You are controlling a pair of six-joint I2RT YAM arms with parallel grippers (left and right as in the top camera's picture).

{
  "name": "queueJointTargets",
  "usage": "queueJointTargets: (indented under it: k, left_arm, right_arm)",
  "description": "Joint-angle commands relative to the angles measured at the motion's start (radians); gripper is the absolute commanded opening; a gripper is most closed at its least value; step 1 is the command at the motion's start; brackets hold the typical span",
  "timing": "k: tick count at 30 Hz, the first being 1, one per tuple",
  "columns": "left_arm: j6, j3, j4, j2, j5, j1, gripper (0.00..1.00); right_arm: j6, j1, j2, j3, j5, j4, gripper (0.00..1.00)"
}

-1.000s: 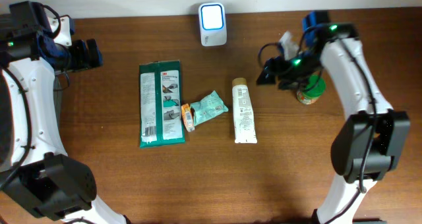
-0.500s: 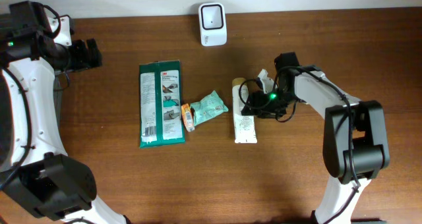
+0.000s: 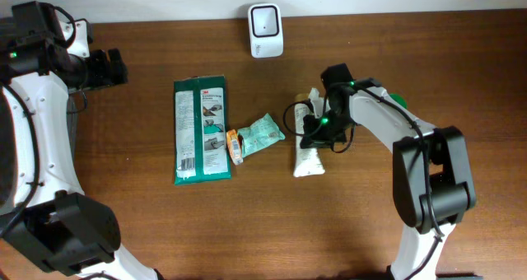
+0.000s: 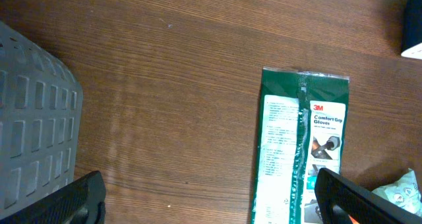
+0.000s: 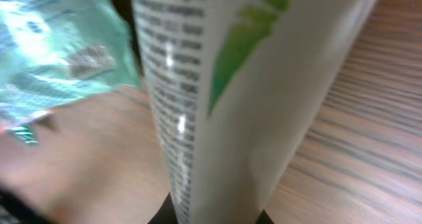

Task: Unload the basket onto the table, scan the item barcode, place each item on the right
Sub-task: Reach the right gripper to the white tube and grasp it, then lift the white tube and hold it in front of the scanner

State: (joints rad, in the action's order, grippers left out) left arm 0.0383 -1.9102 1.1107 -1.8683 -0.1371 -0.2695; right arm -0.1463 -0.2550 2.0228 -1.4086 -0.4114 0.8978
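Observation:
A white tube [image 3: 309,160] with printed text lies in the middle of the table. My right gripper [image 3: 311,132] is shut on its middle. In the right wrist view the tube [image 5: 224,85] fills the frame and runs down between the dark fingertips of my right gripper [image 5: 214,219]. The white barcode scanner [image 3: 265,20] stands at the table's far edge. My left gripper [image 3: 115,67] hangs open at the far left, holding nothing. In the left wrist view the left gripper [image 4: 217,204] has its fingers far apart above bare wood.
A green glove packet [image 3: 201,129] lies left of centre, but right of centre in the left wrist view [image 4: 300,145]. A teal pouch [image 3: 263,133] and a small orange item [image 3: 234,146] lie between it and the tube. A green object [image 3: 398,101] shows behind the right arm. A grey perforated bin [image 4: 33,118] stands at the left.
My right arm swung from the right side of the table over to the white tube and shut on it, and the tube's lower end shifted slightly. The left arm held still.

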Motion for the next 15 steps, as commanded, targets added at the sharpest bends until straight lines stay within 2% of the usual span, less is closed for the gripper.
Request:
queueJointTargets:
  k: [1,3,7,12,15]
  left_arm:
    - [0.015,-0.006,-0.001,0.006,0.004,0.0,0.99]
    - [0.015,-0.006,-0.001,0.006,0.004,0.0,0.99]
    - [0.015,-0.006,-0.001,0.006,0.004,0.0,0.99]
    - [0.015,-0.006,-0.001,0.006,0.004,0.0,0.99]
    - [0.015,-0.006,-0.001,0.006,0.003,0.0,0.99]
  right_arm:
    - [0.006,-0.078,-0.069,-0.072,0.246,0.034,0.04]
    - [0.006,-0.106,-0.069,-0.072,0.201,0.023,0.04]
    - [0.058,-0.109,-0.119,-0.116,-0.028,-0.004,0.04]
    - [0.169,-0.108,-0.295,-0.179,-0.283,-0.004,0.04]
    - [0.176,-0.077,-0.381,-0.181,-0.417,-0.004,0.04]
